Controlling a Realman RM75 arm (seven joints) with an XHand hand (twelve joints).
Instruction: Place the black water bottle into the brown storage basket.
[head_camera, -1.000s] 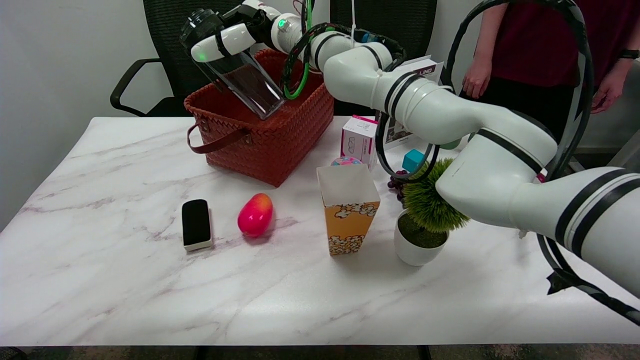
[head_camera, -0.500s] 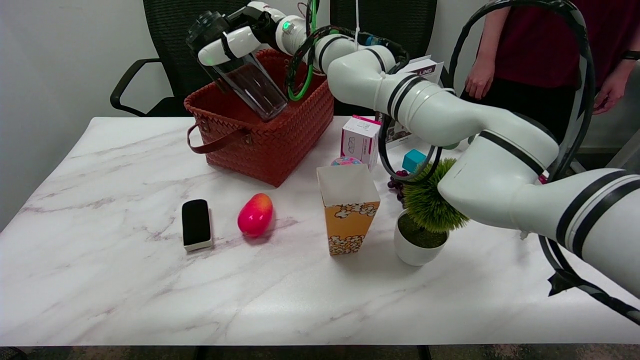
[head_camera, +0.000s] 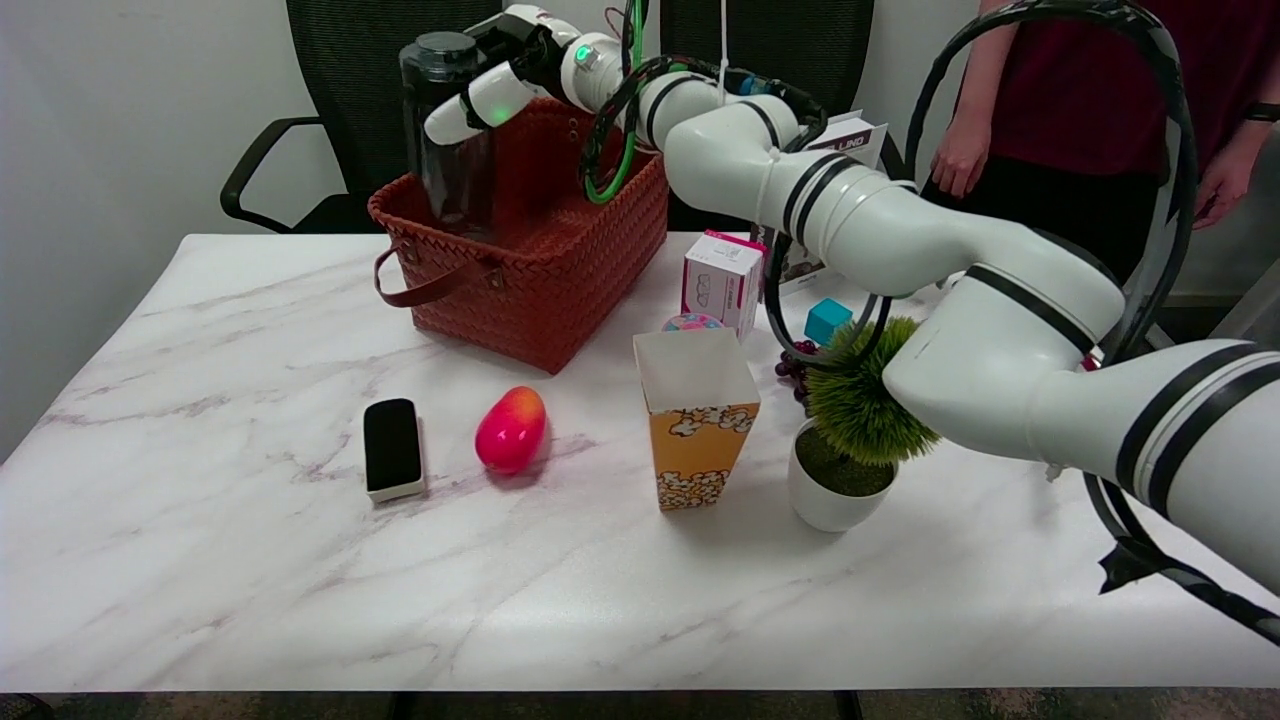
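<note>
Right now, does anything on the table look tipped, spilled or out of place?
Nothing spilled. One oddity: the arm's elbow presses into the potted plant, pushing against its green tuft. The bottle stands upright in the basket, with the right hand at it.

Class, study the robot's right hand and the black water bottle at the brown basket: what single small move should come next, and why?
Probably open the right hand and let go. The black water bottle stands upright with its lower end already below the rim of the brown storage basket, at its left end. Whether its base touches the basket floor is hidden, so a slight lowering first may be safer.
</note>
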